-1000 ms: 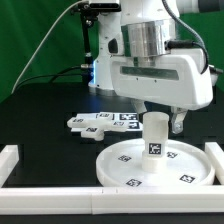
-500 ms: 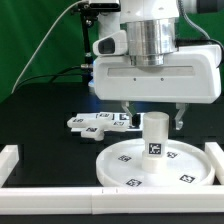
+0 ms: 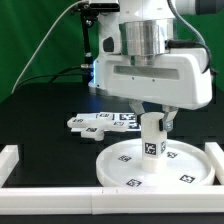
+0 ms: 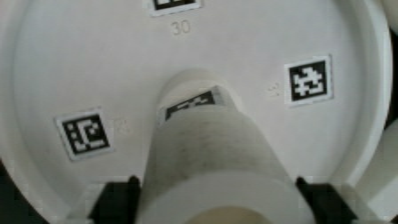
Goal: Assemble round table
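The large rimmed round disc (image 3: 118, 166) lies flat on the black table at the front, with tags on its face. The short thick cylindrical leg (image 3: 152, 142) stands upright at its centre. My gripper (image 3: 153, 126) reaches down over the leg, with one finger on each side near its top, shut on it. In the wrist view the leg (image 4: 214, 140) fills the middle above the disc (image 4: 107, 70). The black pads (image 4: 121, 196) press against both of its sides at my gripper (image 4: 221, 200).
Flat white tagged pieces (image 3: 98, 122) lie on the table behind the disc, toward the exterior view's left. Low white walls border the table at the front (image 3: 60, 200), left (image 3: 8, 158) and right (image 3: 215, 152). A green backdrop stands behind.
Half a second ago the jaws were spread wide beside the leg with the hand square to the camera. Now the hand has turned and the fingers have closed on the leg.
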Tool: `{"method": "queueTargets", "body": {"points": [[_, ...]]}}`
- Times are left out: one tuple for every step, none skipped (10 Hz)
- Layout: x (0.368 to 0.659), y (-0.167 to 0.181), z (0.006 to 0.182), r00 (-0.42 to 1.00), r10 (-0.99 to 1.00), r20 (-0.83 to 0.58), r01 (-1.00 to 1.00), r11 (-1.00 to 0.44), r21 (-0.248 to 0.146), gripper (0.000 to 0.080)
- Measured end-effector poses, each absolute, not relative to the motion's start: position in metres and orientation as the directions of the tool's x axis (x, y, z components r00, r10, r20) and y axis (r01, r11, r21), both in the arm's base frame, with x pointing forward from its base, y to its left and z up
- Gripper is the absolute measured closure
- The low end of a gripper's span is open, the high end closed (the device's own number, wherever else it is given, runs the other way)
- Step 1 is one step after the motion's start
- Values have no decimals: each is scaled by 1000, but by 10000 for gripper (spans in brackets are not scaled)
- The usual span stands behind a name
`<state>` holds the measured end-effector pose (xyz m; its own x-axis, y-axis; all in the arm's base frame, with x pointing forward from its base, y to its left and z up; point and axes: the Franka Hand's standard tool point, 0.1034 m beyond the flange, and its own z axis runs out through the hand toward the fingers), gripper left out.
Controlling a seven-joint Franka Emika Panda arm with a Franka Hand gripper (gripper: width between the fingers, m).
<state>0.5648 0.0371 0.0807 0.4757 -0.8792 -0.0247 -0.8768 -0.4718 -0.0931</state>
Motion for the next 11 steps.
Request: {"method": "queueTargets", "body": {"points": [[564, 37, 80, 355, -934, -41, -932, -351, -90, 392], [564, 39, 80, 175, -982, -70, -982, -169, -81, 392], [564, 41, 81, 33, -996, -88, -997, -27, -67, 392], [565, 43, 82, -86, -992, -97, -994, 92, -58, 392], [565, 43, 81, -150, -983, -106, -986, 156, -56, 392], [565, 43, 80, -182, -978, -106, -980, 189, -56, 392], [565, 43, 80, -188, -976, -106, -979, 195, -55, 383], [565, 43, 80, -161, -981, -104, -984, 168, -58, 383], [565, 43, 80, -76, -992, -97, -995, 83, -64, 223], [566, 44, 81, 16, -995, -93, -997, -10, -70, 165], [566, 44, 82, 221, -972, -77, -973, -214, -91, 154]]}}
